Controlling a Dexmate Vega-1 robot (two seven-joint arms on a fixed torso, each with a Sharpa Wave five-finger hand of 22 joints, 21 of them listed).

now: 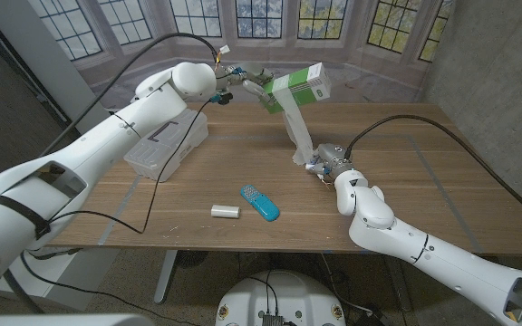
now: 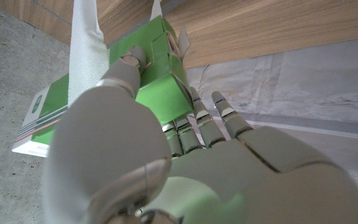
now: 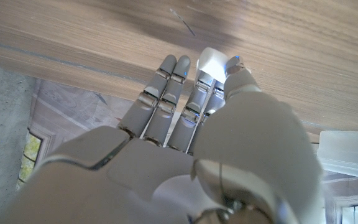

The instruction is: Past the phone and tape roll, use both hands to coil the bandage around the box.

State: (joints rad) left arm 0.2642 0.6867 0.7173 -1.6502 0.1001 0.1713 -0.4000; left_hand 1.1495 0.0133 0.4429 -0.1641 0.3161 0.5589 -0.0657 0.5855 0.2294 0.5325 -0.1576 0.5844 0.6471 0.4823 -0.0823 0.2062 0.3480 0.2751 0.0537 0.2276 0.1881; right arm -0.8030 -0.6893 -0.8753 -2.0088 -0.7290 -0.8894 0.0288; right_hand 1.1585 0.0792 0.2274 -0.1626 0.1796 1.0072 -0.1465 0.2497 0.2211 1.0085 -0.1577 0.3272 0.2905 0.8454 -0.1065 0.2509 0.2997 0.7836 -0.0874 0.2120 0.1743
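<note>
Up at the far side: left hand (image 1: 241, 80) raised off the table, fingers and thumb clamped on one end of the green box (image 1: 299, 89), held well above the wood with its long axis tilted, running out toward the robot's right. Down from the box, white bandage (image 1: 298, 129) hanging as a taut slanted strip to the right hand (image 1: 320, 163), low near the table's middle, pinching the strip's lower end between thumb and fingertips (image 3: 211, 61). So: box above and beyond the right hand, slightly to its left; strip crossing the box's long axis, which looks right for wrapping. Left hand plainly nearer the box, right hand the one free to carry the strip round. Judged next: passing the bandage over or under the box without slackening it. Room: bare wood (image 1: 424, 172) to the right and behind; clear plastic bin (image 1: 166, 145) just under the left arm; blue phone (image 1: 259, 202) and white tape roll (image 1: 226, 211) nearer the front edge, well apart from both hands.
</note>
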